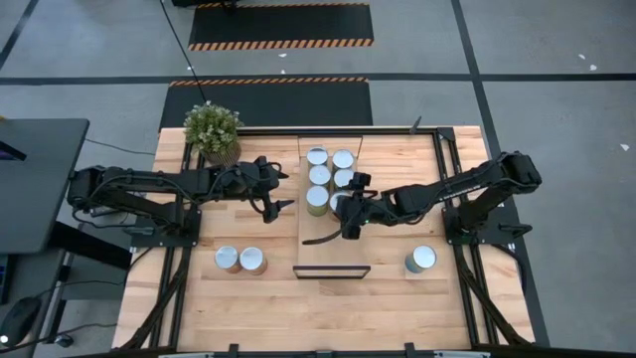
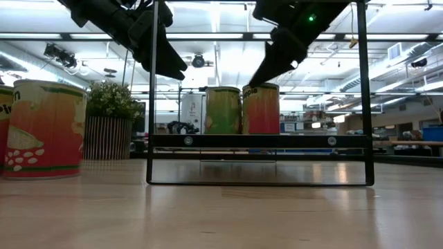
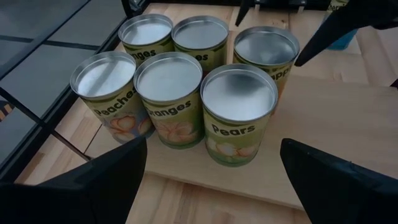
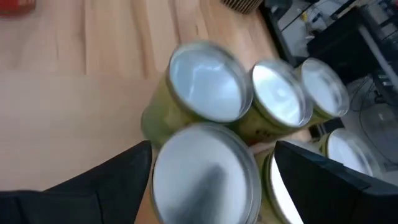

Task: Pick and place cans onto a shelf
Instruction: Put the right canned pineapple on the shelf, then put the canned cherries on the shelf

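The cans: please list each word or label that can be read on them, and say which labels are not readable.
"Peaches": on the outer front can in the left wrist view.
"ranges", first letter hidden: on the middle can.
"Pears": on the nearest can.
"app", cut off: on the can behind.
Low view: the big can's lettering is cut off, unreadable.

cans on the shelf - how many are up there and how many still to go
Six cans stand on the shelf, in two rows at its far end. In hand: the right gripper sits around the nearest can of the right-hand row, so that one looks only just placed. The left gripper is open beside the shelf, holding nothing. Left: two cans near the left arm and one can near the right.
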